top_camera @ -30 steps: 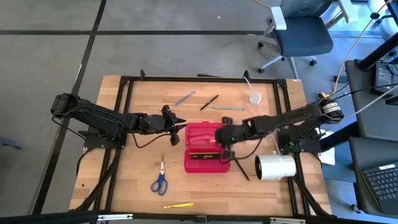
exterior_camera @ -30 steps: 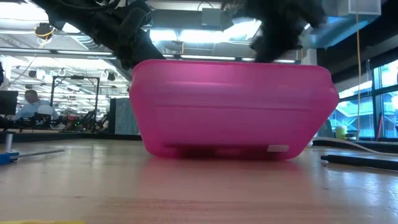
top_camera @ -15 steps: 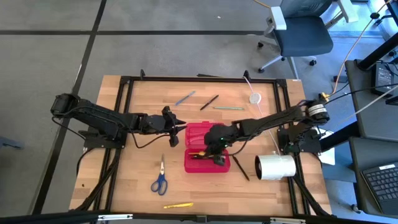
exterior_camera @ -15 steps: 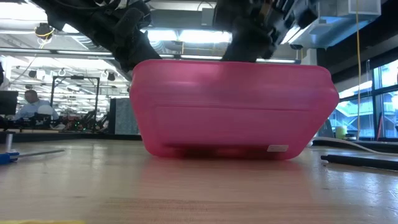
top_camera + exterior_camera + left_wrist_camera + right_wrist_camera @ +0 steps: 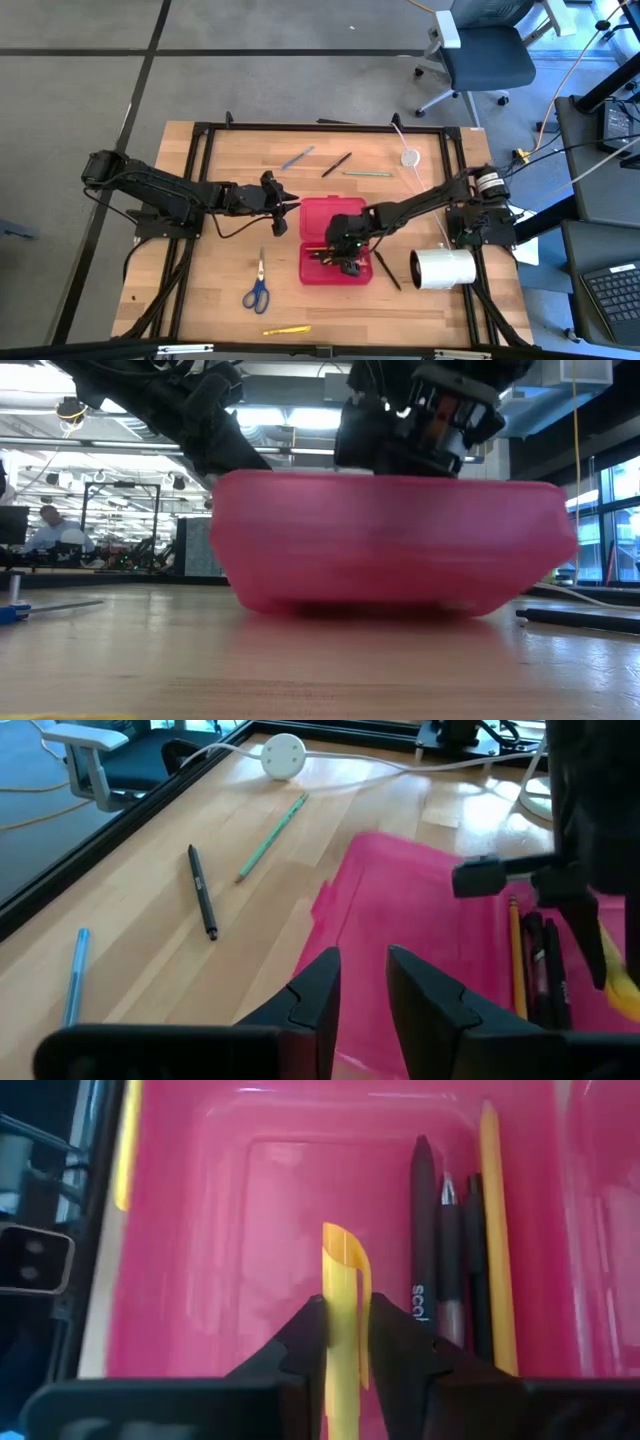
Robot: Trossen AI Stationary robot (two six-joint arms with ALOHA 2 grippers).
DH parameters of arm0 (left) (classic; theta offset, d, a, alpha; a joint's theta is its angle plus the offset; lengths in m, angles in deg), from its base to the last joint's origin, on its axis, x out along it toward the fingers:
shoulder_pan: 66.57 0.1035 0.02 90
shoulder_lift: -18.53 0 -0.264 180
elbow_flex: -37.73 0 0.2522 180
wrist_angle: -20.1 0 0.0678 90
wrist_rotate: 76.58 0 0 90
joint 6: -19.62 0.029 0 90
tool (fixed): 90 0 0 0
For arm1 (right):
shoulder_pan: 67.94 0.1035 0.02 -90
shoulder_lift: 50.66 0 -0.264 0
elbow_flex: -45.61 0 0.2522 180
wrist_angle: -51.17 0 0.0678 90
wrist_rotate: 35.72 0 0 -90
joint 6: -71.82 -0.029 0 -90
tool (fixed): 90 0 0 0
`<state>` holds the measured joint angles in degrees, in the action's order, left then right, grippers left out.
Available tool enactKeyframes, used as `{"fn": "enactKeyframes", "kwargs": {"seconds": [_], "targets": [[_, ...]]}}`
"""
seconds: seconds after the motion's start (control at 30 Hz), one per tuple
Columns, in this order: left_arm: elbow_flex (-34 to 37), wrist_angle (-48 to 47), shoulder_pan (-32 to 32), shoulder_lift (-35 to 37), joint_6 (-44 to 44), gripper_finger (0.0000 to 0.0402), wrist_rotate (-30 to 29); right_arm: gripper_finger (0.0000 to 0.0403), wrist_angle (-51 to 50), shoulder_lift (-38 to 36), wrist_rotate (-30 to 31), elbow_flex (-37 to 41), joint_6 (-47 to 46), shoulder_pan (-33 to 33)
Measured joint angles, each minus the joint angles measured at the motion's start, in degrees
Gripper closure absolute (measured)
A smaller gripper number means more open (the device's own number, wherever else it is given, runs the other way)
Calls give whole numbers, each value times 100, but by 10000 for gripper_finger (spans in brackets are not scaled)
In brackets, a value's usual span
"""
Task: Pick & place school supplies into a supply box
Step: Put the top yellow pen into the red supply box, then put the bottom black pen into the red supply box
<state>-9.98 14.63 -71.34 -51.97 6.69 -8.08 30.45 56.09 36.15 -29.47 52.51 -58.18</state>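
The red supply box point(image 5: 335, 240) lies open at the table's middle, its lid point(image 5: 400, 890) on the far side. Black pens point(image 5: 445, 1270) and a yellow pencil point(image 5: 490, 1230) lie in its tray. My right gripper point(image 5: 345, 250) is down in the tray, shut on a yellow pen point(image 5: 345, 1280). My left gripper point(image 5: 292, 206) is in the air left of the box, its fingers part open and empty. A blue pen point(image 5: 297, 157), a black pen point(image 5: 336, 164) and a green pencil point(image 5: 367, 174) lie flat beyond the box. Blue-handled scissors point(image 5: 257, 288) lie near the front. My left gripper has nothing between its two fingers, coming level from the table's left. The lid lies flat on the table. My right gripper pinches the yellow pen point(image 5: 342, 1315) between its two fingers, which point down into the tray. The pen runs along the fingers, and its free end point(image 5: 345, 1240) sticks out past the fingertips over the tray's floor.
A big white roll point(image 5: 443, 268) lies right of the box, with another black pen point(image 5: 386, 270) beside it. A white disc point(image 5: 410, 157) with a cord sits at the far right. A yellow item point(image 5: 287, 329) lies at the front edge.
My right gripper has gone toward the table's left and near edge, over the box, and down into the tray with the yellow pen. The box has shifted a little on the table.
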Motion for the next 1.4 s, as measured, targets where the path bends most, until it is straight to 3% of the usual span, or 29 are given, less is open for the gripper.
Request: {"fn": "enactKeyframes", "kwargs": {"seconds": [0.57, 1.0, 1.4], "targets": [[0, -4, 0, 0, -131, 327, -4, 323, 43, 409, 36, -4, 313, -4], [0, -55, 0, 0, -131, 327, -7, 247, 128, 408, 36, -7, 504, -2], [4, -120, 0, 0, -131, 327, -7, 242, 121, 196, 71, -59, 663, -4]]}}
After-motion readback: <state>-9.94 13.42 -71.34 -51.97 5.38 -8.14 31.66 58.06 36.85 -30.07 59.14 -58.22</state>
